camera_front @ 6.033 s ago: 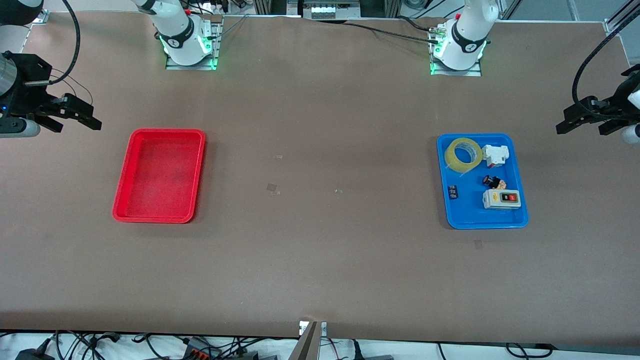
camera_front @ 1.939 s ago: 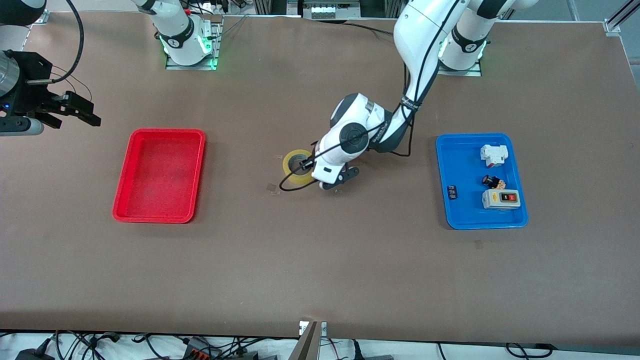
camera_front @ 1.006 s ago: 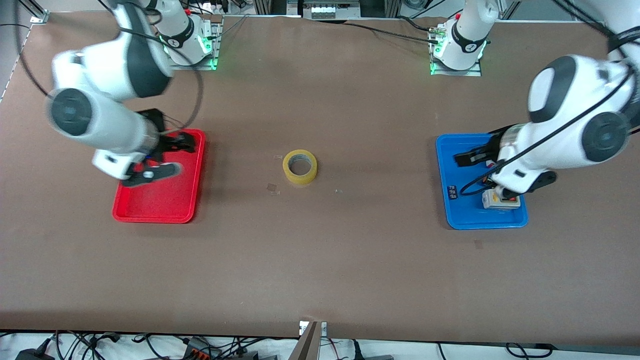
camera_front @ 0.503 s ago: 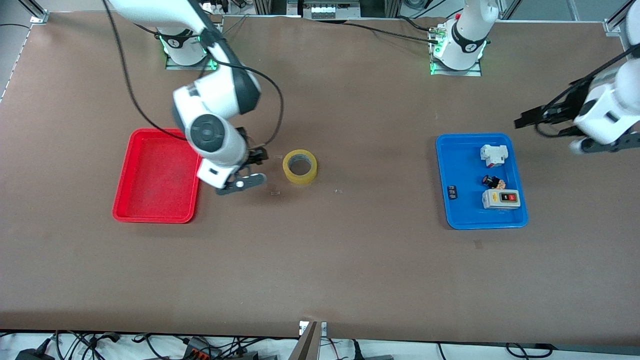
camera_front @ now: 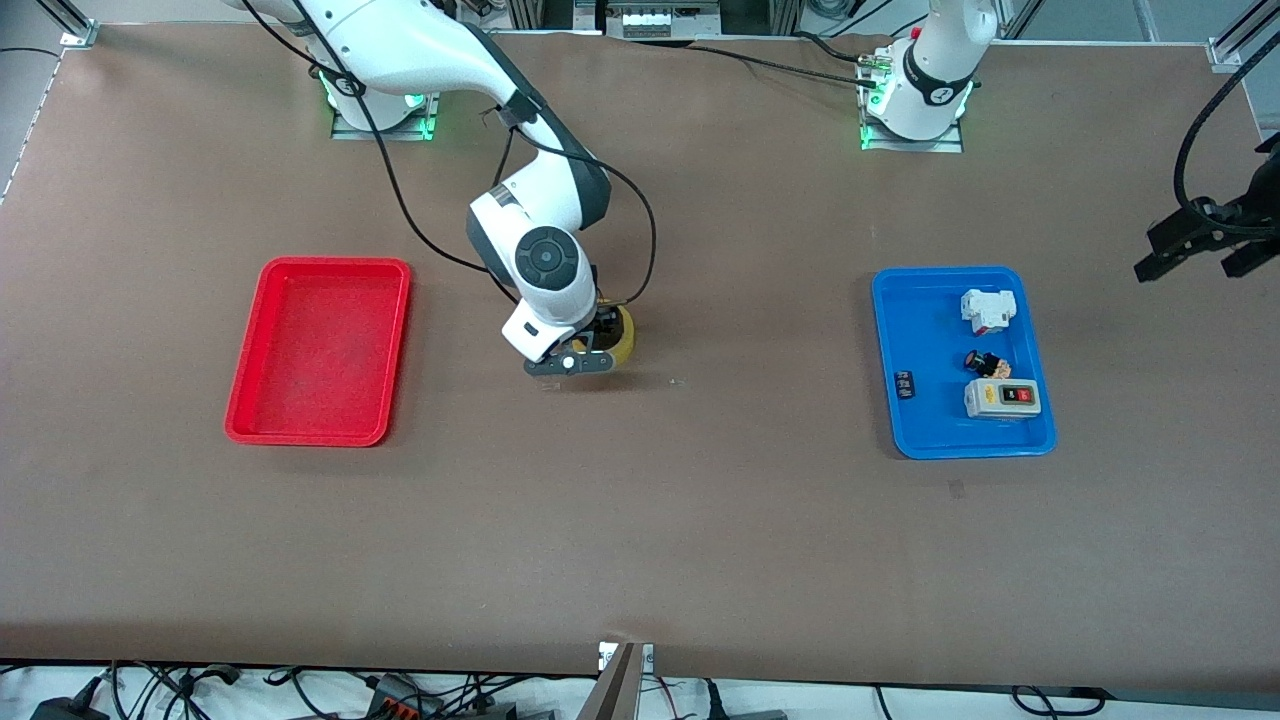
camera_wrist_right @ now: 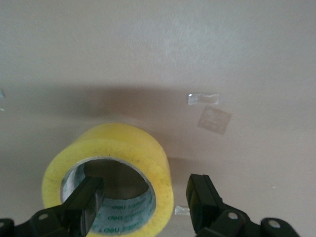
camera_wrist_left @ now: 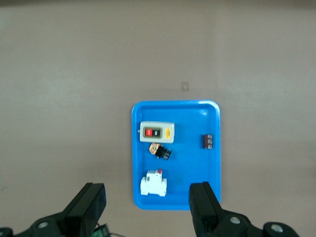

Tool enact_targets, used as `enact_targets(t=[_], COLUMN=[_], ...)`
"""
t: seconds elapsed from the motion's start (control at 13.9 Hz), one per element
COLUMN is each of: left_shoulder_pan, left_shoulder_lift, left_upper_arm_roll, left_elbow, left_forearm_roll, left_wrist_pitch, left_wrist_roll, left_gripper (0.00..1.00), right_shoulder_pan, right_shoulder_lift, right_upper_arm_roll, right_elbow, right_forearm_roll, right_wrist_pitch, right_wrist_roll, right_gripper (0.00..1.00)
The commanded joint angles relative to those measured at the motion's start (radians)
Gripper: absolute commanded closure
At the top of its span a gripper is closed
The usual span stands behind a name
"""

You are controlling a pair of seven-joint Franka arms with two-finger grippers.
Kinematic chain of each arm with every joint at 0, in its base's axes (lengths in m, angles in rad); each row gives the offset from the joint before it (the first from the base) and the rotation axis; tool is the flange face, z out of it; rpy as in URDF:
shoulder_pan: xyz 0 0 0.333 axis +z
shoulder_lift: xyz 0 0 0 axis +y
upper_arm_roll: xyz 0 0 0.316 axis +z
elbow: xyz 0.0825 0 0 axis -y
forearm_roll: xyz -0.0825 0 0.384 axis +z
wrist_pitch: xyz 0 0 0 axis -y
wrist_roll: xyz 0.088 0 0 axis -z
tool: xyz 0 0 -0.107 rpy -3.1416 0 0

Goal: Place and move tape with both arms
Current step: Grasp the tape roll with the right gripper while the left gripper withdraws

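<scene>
One translucent yellow roll of packing tape (camera_front: 620,340) is lying flat near the front view's middle on the brown table (camera_front: 640,520), between the red plastic tray (camera_front: 318,430) and the blue plastic tray (camera_front: 925,440). The right gripper (camera_wrist_right: 145,200) is bending down over it, fingers (camera_wrist_right: 202,197) spread, one inside the core. The left gripper (camera_wrist_left: 148,210) is waiting spread at the frame's right edge.

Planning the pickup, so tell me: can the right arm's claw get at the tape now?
Probably yes. The right claw is open, straddling the wall of the tape, one finger inside its core; nothing blocks it.
</scene>
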Motion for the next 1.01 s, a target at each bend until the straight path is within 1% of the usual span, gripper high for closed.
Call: enact_targets(t=[0.0, 0.22, 0.29, 0.36, 0.43, 0.57, 0.65, 0.72, 0.79, 0.93], left_shoulder_pan=[0.004, 0.0, -0.009, -0.026, -0.035, -0.037, -0.038, -0.039, -0.039, -0.035], left_shoulder_lift=[0.009, 0.007, 0.006, 0.006, 0.004, -0.002, -0.002, 0.0, 0.001, 0.018], left_upper_arm_roll=[-0.013, -0.013, -0.01, 0.001, 0.006, 0.007, 0.013, 0.015, 0.017, 0.015], left_elbow=[0.017, 0.017, 0.012, 0.005, -0.002, -0.022, -0.022, -0.023, -0.026, -0.026], left_forearm_roll=[0.001, -0.023, -0.023, -0.023, -0.023, -0.023, -0.023, -0.023, -0.023, -0.023], left_wrist_pitch=[-0.05, -0.093, -0.107, -0.122, -0.14, -0.145, -0.144, -0.141, -0.139, -0.136], left_wrist_roll=[0.021, 0.024, 0.029, 0.03, 0.032, 0.035, 0.035, 0.035, 0.036, 0.036], left_gripper=[0.0, 0.0, 0.0, 0.0, 0.0, 0.0, 0.0, 0.0, 0.0, 0.0], right_shoulder_pan=[0.009, 0.009, 0.009, 0.008, 0.009, 0.002, -0.001, -0.009, -0.018, -0.072], right_shoulder_lift=[0.019, 0.02, 0.02, 0.02, 0.019, 0.01, -0.007, -0.033, -0.067, -0.128], right_upper_arm_roll=[-0.01, -0.01, -0.01, -0.01, -0.01, -0.011, -0.014, -0.021, -0.024, -0.031], right_elbow=[0.016, 0.019, 0.019, 0.02, 0.019, 0.019, 0.02, 0.02, 0.02, 0.02], right_forearm_roll=[0.016, 0.022, 0.02, 0.022, 0.022, 0.022, 0.022, 0.022, 0.02, 0.019], right_wrist_pitch=[-0.011, -0.03, -0.028, -0.031, -0.033, -0.048, -0.071, -0.092, -0.12, -0.157], right_wrist_roll=[0.012, 0.015, 0.015, 0.015, 0.019, 0.024, 0.031, 0.035, 0.039, 0.038], right_gripper=[0.0, 0.0, 0.09, 0.37, 0.68, 0.9, 0.95, 0.98, 0.99, 0.99])
